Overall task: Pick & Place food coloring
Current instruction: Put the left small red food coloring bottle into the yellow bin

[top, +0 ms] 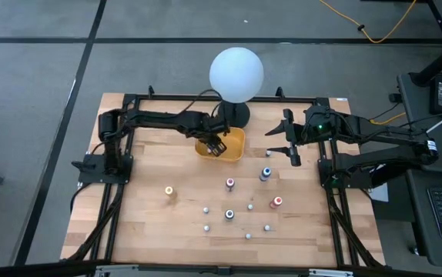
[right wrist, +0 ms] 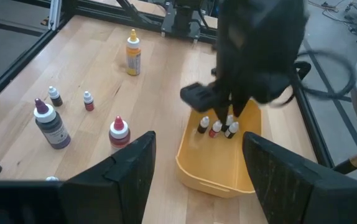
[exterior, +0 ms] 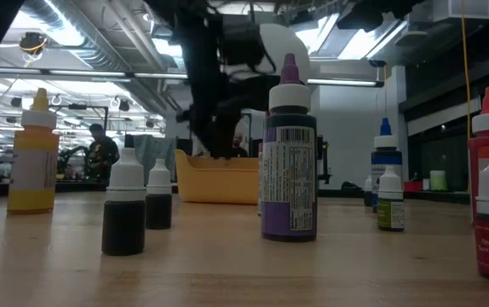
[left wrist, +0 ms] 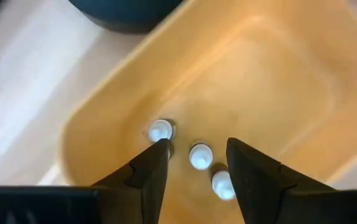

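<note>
The food coloring bottles are thumb-sized. Three white-capped ones [left wrist: 200, 155] stand upright inside the yellow tray [top: 235, 151]. Others stand on the wooden table: a yellow one [top: 169, 191], a pink-topped one [top: 229, 183], a blue one [top: 266, 173], a red one [top: 277, 201] and several tiny whitish ones [top: 205, 208]. My left gripper [left wrist: 197, 149] is open and hangs over the tray, pointing down, a finger on either side of the middle bottle. My right gripper [top: 284, 143] is open and hovers to the right of the tray, touching nothing.
A big white globe [top: 236, 73] on a black base stands just behind the tray. A black frame [top: 128, 100] runs along the table's edges. In the low view a purple bottle [exterior: 289, 153] stands near the middle, with two dark ones [exterior: 125, 209] beside it.
</note>
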`<move>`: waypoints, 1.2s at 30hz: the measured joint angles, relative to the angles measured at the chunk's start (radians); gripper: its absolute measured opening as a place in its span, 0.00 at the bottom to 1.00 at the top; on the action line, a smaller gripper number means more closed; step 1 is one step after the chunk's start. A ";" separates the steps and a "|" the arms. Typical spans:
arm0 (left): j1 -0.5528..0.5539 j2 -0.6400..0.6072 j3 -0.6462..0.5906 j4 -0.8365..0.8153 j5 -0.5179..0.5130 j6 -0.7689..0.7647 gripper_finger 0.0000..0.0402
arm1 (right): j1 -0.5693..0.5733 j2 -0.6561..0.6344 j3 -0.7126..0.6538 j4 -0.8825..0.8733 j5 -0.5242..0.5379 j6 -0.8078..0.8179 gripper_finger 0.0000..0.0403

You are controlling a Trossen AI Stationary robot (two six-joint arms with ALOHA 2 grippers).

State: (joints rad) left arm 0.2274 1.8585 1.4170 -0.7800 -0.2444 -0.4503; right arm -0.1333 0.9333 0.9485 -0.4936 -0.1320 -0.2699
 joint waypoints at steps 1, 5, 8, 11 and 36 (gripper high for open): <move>-0.004 -0.019 0.008 -0.014 -0.001 -0.005 0.39 | 0.000 0.000 0.000 0.000 0.000 0.000 0.60; -0.045 -0.121 0.024 -0.081 0.007 -0.047 0.38 | 0.000 0.000 0.000 -0.004 0.000 0.000 0.60; -0.122 -0.203 0.024 -0.116 0.032 -0.090 0.36 | 0.000 0.000 0.000 -0.011 0.000 0.000 0.60; -0.239 -0.268 0.022 -0.133 0.048 -0.128 0.36 | 0.000 0.000 0.000 -0.010 0.000 0.000 0.60; -0.748 -0.149 0.013 -0.047 -0.007 -0.410 0.38 | -0.001 0.000 0.000 -0.004 0.000 0.025 0.60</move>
State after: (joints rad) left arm -0.5209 1.7099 1.4296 -0.8274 -0.2514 -0.8599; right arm -0.1341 0.9336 0.9485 -0.4980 -0.1318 -0.2454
